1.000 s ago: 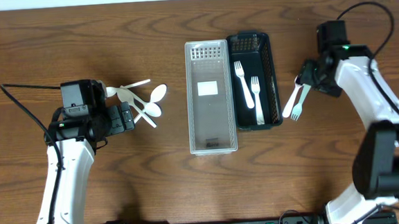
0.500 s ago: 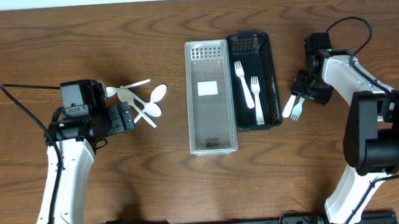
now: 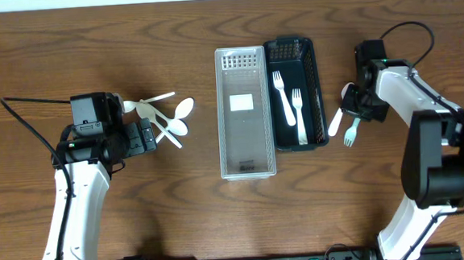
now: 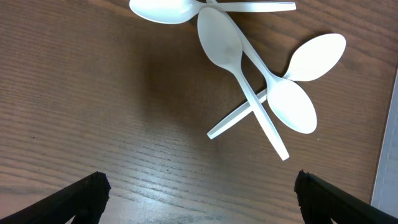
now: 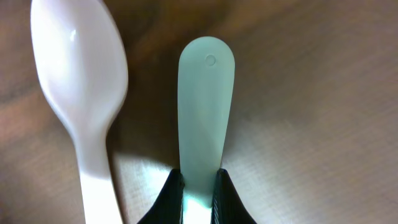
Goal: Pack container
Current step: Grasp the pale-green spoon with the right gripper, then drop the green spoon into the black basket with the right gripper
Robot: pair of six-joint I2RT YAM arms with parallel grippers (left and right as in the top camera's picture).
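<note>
At the far left of the overhead view the left gripper hovers above the wooden table. In the left wrist view its two dark fingertips sit at the lower corners of the frame. They are spread wide with only bare wood between them.

Just right of it, in the upper left-centre of the overhead view, lies a loose cluster of four white spoons. Their handles cross one another, and they lie near the gripper but are not touched by it.

In the centre stands the clear container, long and upright in the frame. A white label and a small dark speck show on its floor.

Touching its right side is the black basket, which holds two white forks lying side by side with their tines towards the top.

At the right, the right gripper is clamped on the handle of a mint-green fork, whose tines point towards the bottom of the frame.

The right wrist view shows the fingertips pinching that handle just above the wood. A white spoon lies just beside it on the left.
</note>
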